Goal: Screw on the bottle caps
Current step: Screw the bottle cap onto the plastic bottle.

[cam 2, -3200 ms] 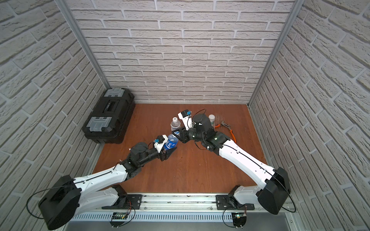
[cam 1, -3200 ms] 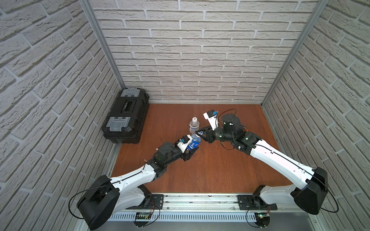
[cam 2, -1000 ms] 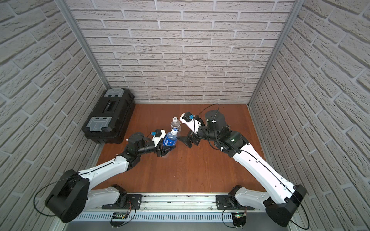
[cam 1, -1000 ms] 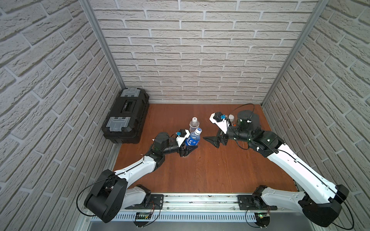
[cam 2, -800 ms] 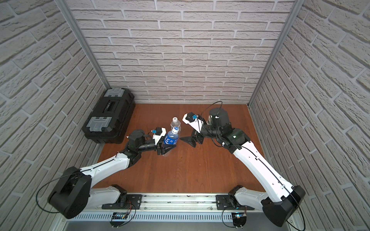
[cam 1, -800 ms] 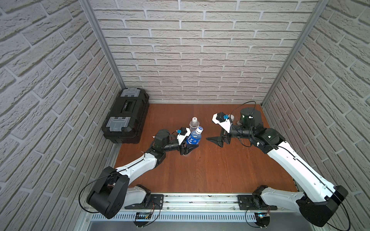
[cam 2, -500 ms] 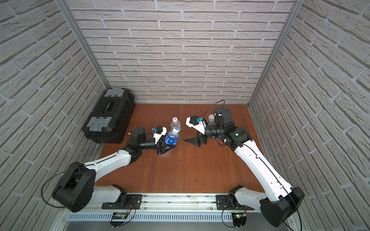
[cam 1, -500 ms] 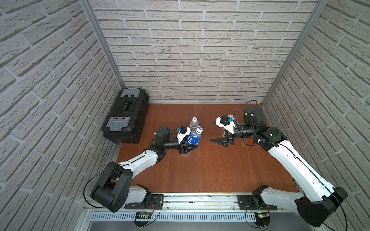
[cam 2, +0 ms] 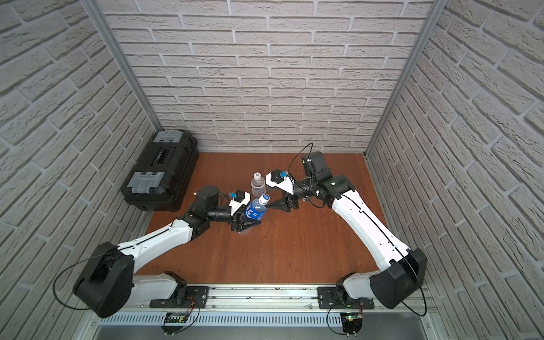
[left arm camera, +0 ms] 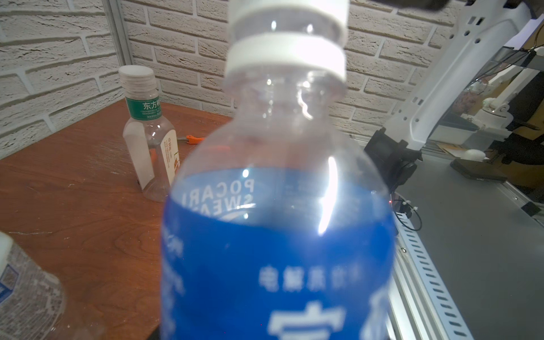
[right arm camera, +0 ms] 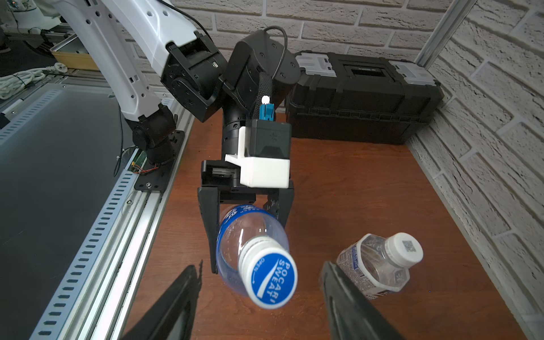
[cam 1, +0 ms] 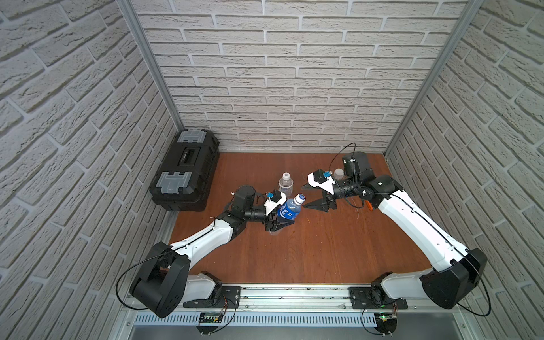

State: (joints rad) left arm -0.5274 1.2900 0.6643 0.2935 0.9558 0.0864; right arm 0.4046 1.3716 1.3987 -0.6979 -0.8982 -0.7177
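Left tool (cam 1: 282, 216) clamped on empty blue-labelled bottle (cam 1: 288, 210), white cap (right arm camera: 272, 279) on; right tool (cam 1: 304, 196) apart.

This is a robotics lab, fitted out as a small test booth. Panels printed with pale brick (cam 1: 294, 88) close three sides, joined by bare metal posts (cam 1: 150, 67). A brown wooden table (cam 1: 294, 253) is edged by a slotted metal rail (cam 1: 294, 294) carrying two white-and-black robot arms (cam 1: 203, 238), loose cables and small circuit boards (cam 1: 210, 318). A black toolbox (cam 1: 185, 170) stands well apart from the left fingers (right arm camera: 209, 223), against the wall. Beyond the rail lie a metal tray (right arm camera: 70, 54) and a coiled white cord (right arm camera: 20, 79).
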